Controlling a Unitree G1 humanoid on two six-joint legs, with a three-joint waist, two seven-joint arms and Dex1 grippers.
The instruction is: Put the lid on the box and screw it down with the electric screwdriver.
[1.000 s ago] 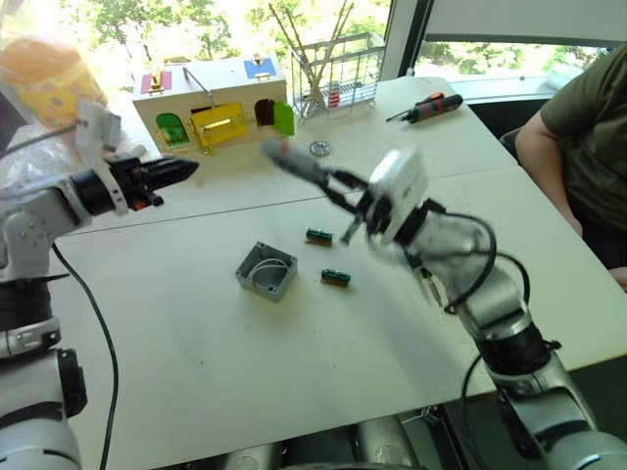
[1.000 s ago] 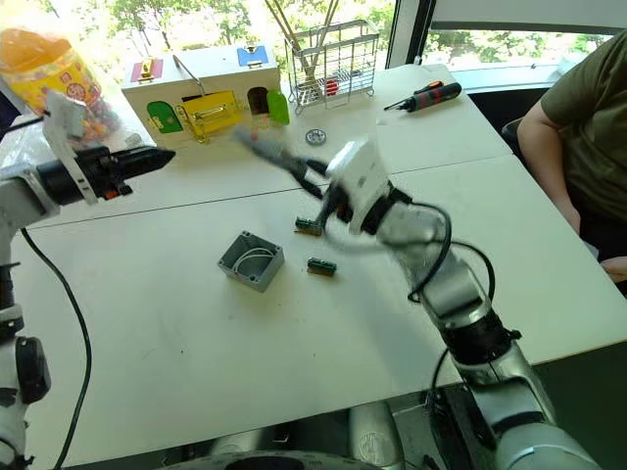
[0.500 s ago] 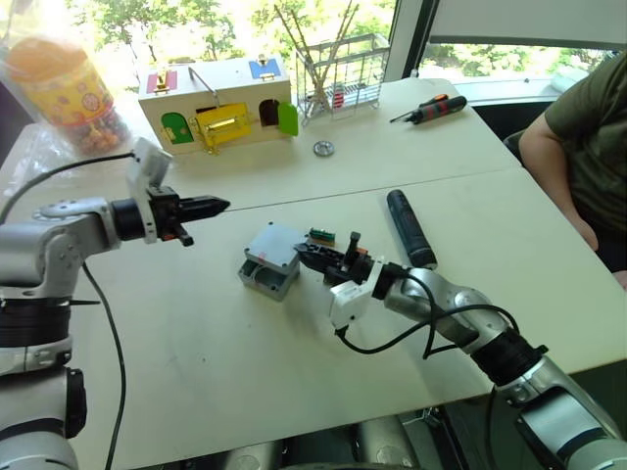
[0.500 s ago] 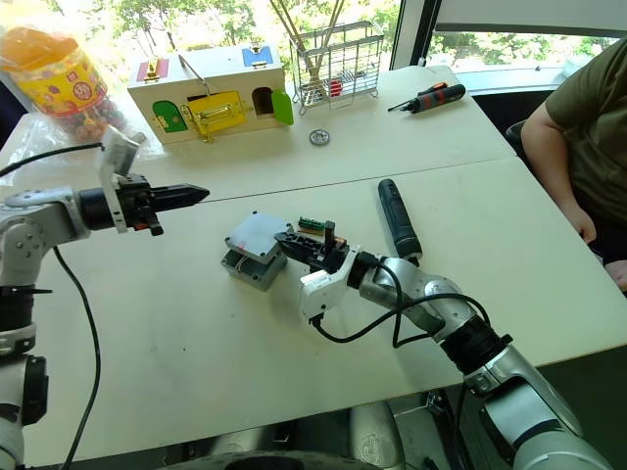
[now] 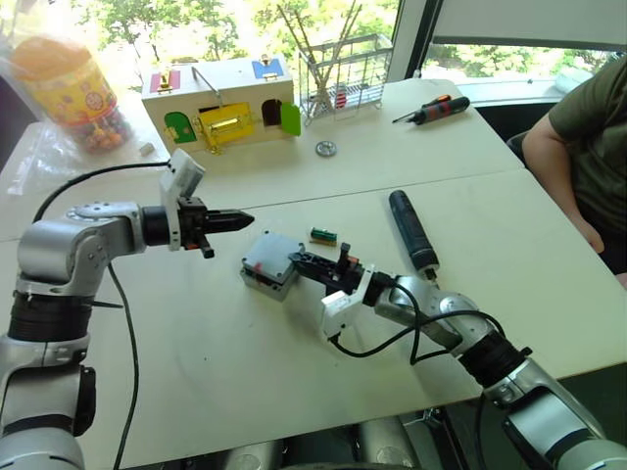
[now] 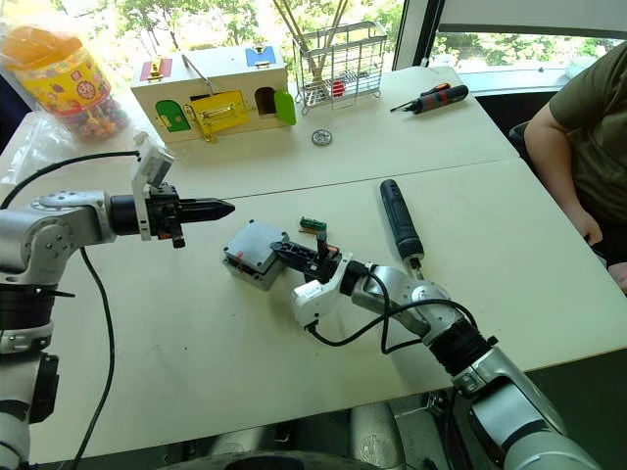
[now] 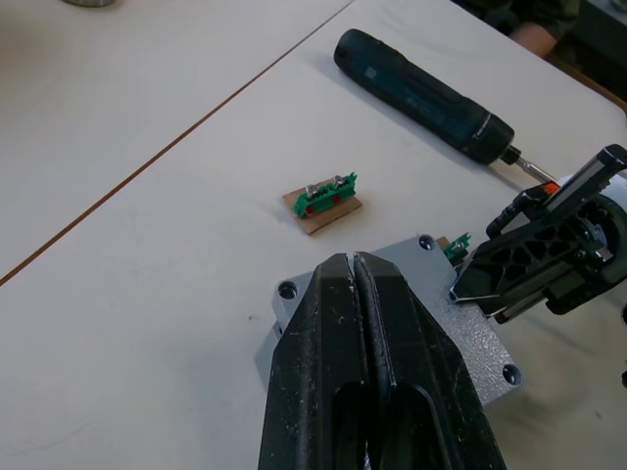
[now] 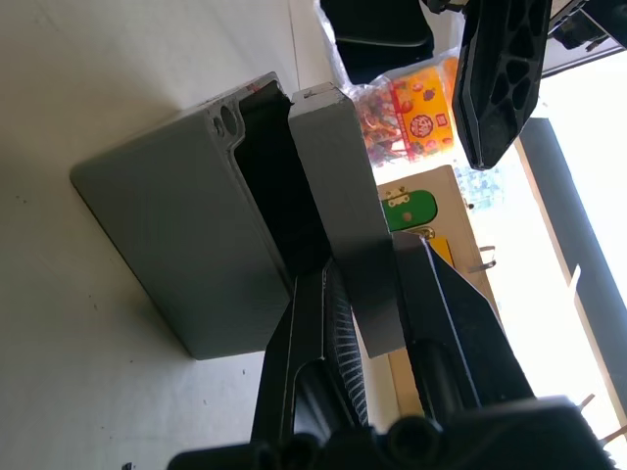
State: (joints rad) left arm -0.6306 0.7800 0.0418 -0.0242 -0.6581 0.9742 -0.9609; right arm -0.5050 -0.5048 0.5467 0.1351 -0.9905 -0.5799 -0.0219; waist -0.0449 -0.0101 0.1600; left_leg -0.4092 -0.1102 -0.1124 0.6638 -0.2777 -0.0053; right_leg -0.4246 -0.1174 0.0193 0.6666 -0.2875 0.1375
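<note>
The grey lid [image 5: 273, 252] lies over the grey box [image 5: 263, 283] in the middle of the table, tilted up on the side towards my right gripper. My right gripper [image 5: 298, 259] is shut on the lid's edge [image 8: 338, 186], one finger over it and one in the gap above the box [image 8: 176, 225]. My left gripper [image 5: 238, 218] is shut and empty, hovering just left of the box with its tip above the lid [image 7: 460, 338]. The black electric screwdriver [image 5: 412, 229] lies on the table right of the box, bit towards me.
A small green terminal block [image 5: 323, 235] lies just behind the box. At the back stand a wooden latch box [image 5: 220, 98], a wire rack [image 5: 338, 69], a candy jar [image 5: 69, 88] and an orange-and-black hand screwdriver [image 5: 436, 108]. A person [image 5: 588, 147] sits at the right.
A second ago the box stood open and my right arm was raised; now the lid is over the box in my right gripper. My left gripper has moved right, closer to the box.
</note>
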